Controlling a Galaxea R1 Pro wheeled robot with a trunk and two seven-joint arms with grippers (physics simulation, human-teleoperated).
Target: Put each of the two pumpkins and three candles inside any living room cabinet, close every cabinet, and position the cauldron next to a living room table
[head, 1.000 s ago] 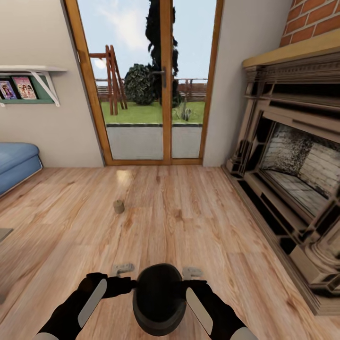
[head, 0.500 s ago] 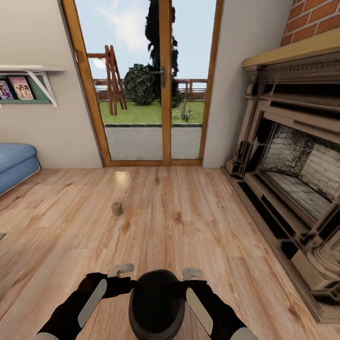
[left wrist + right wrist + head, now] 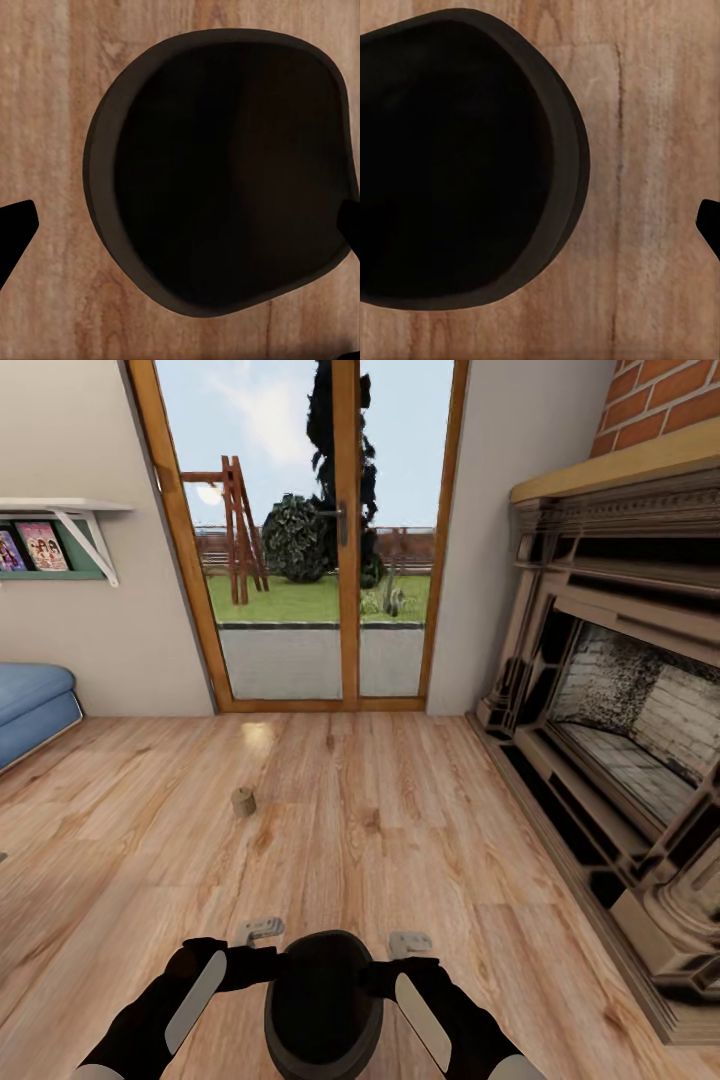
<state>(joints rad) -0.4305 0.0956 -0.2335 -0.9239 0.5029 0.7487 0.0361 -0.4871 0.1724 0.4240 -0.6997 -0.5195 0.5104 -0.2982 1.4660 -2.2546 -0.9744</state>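
Holding the cauldron (image 3: 323,1005) between my two arms, I see it as a dark round pot with a thick rim, low in the head view just ahead of my trunk and above the plank floor (image 3: 420,840). My left gripper (image 3: 262,965) is at its left rim and my right gripper (image 3: 385,972) is at its right rim. Whether either one actually pinches the rim I cannot tell, since their fingertips merge with the dark pot. From my left wrist, the cauldron's black hollow (image 3: 225,172) spreads wide, with one dark fingertip (image 3: 15,229) well out to one side over the wood and another at the far edge of the rim. From my right wrist, the same pot (image 3: 457,157) sits off to one side, one fingertip (image 3: 709,221) apart from it over bare boards.

Farther ahead a candle (image 3: 244,801) stands upright alone on the floor. Beyond it are the glass patio doors (image 3: 310,530). A fireplace (image 3: 610,690) runs along the right, and a blue sofa (image 3: 35,700) and wall shelf (image 3: 60,535) are on the left.
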